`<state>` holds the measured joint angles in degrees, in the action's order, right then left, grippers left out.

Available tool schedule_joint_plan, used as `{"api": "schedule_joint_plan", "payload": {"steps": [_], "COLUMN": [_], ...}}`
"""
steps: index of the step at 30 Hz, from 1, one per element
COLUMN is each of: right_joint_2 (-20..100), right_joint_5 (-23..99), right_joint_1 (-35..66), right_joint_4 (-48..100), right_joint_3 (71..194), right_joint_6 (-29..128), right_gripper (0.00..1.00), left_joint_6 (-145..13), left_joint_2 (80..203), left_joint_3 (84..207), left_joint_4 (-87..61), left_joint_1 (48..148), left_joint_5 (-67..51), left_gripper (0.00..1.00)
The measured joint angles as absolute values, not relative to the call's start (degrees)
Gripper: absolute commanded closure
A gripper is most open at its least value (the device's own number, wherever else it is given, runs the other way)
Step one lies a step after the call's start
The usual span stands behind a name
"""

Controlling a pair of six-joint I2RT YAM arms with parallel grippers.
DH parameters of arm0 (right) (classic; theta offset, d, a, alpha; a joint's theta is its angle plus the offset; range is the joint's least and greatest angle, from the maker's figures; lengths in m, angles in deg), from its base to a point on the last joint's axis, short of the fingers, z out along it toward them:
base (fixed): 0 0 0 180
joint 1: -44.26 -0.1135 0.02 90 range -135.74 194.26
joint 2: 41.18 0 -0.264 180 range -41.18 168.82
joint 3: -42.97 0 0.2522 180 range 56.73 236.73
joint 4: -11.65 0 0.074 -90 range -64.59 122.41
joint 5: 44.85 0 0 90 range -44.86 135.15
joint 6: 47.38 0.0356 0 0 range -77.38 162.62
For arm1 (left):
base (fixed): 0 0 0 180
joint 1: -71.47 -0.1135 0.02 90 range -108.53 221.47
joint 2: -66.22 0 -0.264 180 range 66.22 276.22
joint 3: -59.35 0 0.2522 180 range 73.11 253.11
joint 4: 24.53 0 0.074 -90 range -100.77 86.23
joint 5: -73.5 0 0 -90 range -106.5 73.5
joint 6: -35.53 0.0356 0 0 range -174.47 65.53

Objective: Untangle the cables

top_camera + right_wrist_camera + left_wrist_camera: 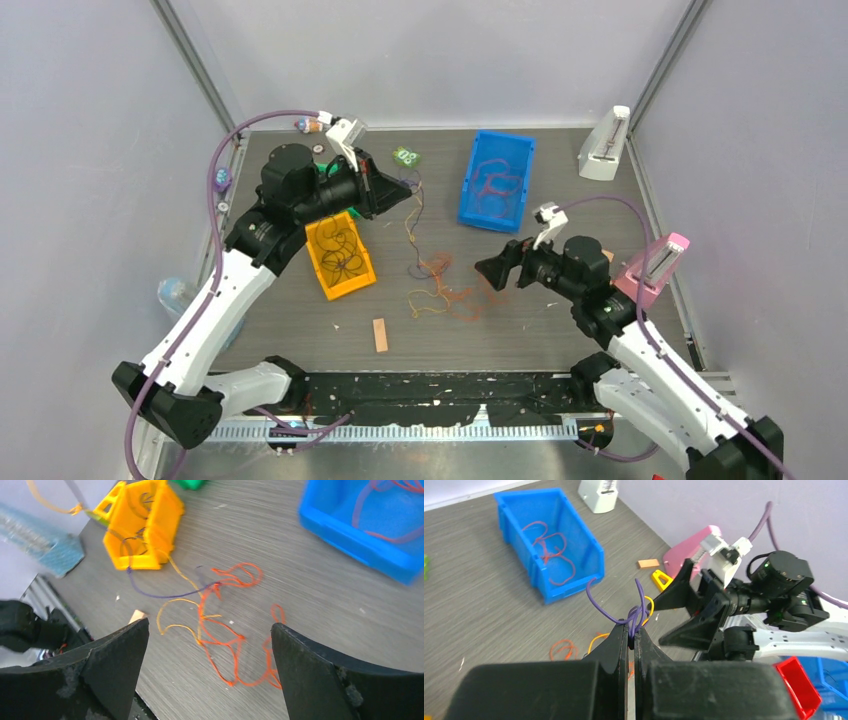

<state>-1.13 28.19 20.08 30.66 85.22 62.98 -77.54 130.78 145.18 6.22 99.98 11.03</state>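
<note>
My left gripper (400, 192) (633, 632) hovers at the back centre, shut on a dark purple cable (601, 611) that loops above the closed fingertips. That cable (417, 235) trails down to a loose tangle of orange and yellow cables (445, 295) (235, 640) on the table. In the right wrist view the purple cable (160, 596) runs from the tangle toward the orange bin. My right gripper (497, 268) (210, 626) hangs just right of the tangle and above it, jaws wide open with nothing between them.
An orange bin (322, 275) (165, 515) with dark cables sits left of the tangle. A blue bin (470, 205) (589, 565) (325, 525) with red cables stands at the back. A wooden block (380, 334), a green object (405, 157), a white stand (603, 147) and a pink stand (655, 268) lie around.
</note>
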Motion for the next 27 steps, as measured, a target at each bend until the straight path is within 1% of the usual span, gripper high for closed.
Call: {"api": "schedule_joint_plan", "payload": {"steps": [2, 4, 5, 6, 8, 9, 10, 14, 16, 19, 24, 27], "right_joint_2": [1.28, 4.07, 5.1, 6.46, 8.42, 9.52, 10.3, 13.1, 14.28, 15.85, 17.56, 18.48], "right_joint_5": [28.19, 27.95, 27.58, 27.15, 26.71, 26.56, 26.49, 26.36, 26.07, 25.46, 24.63, 24.22], "right_joint_1": [15.84, 12.1, 10.99, 9.87, 9.08, 8.91, 8.74, 8.36, 8.17, 7.58, 5.94, 5.09], "right_joint_4": [27.95, 24.83, 23.45, 21.55, 18.69, 17.07, 15.93, 11.95, 10.25, 8.39, 6.34, 6.05], "right_joint_3": [86.62, 88.35, 89.03, 89.88, 91.17, 92.02, 92.61, 95.67, 97.31, 99.45, 100.57, 100.57], "right_joint_6": [61.77, 60.4, 59.89, 59.39, 58.89, 58.74, 58.43, 57.75, 57.51, 57.25, 56.44, 56.2], "right_gripper": [0.01, 0.09, 0.16, 0.19, 0.32, 0.34, 0.38, 0.47, 0.49, 0.48, 0.47, 0.49], "left_joint_6": [-77.54, -77.51, -77.51, -77.54, -77.54, -77.54, -77.54, -77.54, -77.54, -77.56, -77.56, -77.56], "left_joint_2": [132.04, 132.96, 133.2, 133.38, 133.66, 133.86, 134.03, 135.02, 135.61, 136.24, 136.46, 136.46], "left_joint_3": [147.43, 149.07, 149.51, 149.95, 150.43, 150.67, 150.82, 151.0, 151.0, 151.0, 151.08, 151.46], "left_joint_4": [6.75, 6.88, 6.88, 7.01, 7.12, 7.18, 7.21, 7.34, 7.49, 7.88, 8.41, 8.52], "left_joint_1": [100.4, 100.86, 101.03, 101.23, 101.54, 101.71, 101.86, 102.72, 103.11, 103.46, 103.72, 103.72], "left_joint_5": [12.67, 14.18, 14.75, 15.45, 16.76, 17.43, 17.96, 19.77, 20.28, 20.69, 20.82, 20.84], "left_gripper": [1.0, 1.0, 1.0, 1.0, 1.0, 1.0, 1.0, 1.0, 1.0, 1.0, 1.0, 1.0]}}
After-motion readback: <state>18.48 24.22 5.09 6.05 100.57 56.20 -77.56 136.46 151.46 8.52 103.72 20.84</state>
